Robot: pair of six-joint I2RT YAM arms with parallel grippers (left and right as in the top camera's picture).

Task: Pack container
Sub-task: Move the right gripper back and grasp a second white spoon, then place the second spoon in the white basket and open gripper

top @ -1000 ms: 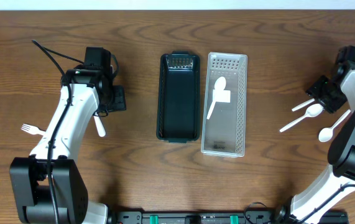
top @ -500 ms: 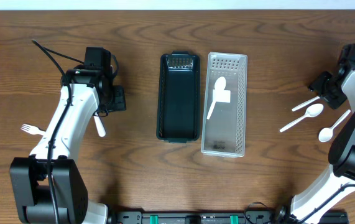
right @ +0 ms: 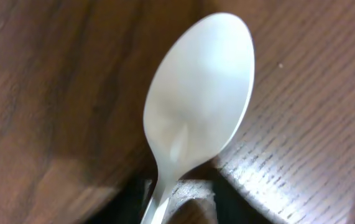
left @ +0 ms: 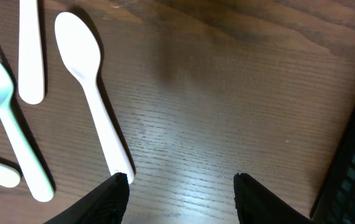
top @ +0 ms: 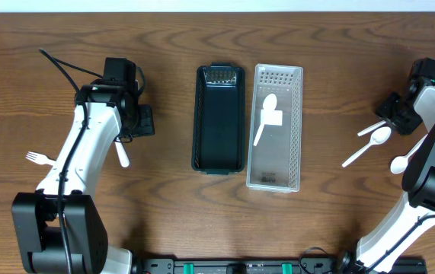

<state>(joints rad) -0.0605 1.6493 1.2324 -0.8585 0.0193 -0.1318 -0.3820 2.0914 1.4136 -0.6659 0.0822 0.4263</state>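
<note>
Right gripper (top: 391,116) returned, seemingly pinching spoon (right: 201,112).

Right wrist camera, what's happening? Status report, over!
Left gripper open, empty. Right gripper at white plastic spoon, grip unclear. Clear perforated bin holds another white spoon.

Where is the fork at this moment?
In the overhead view the fork lies on the left side, just left of the left arm. The left wrist view shows it beside a white spoon.
</note>
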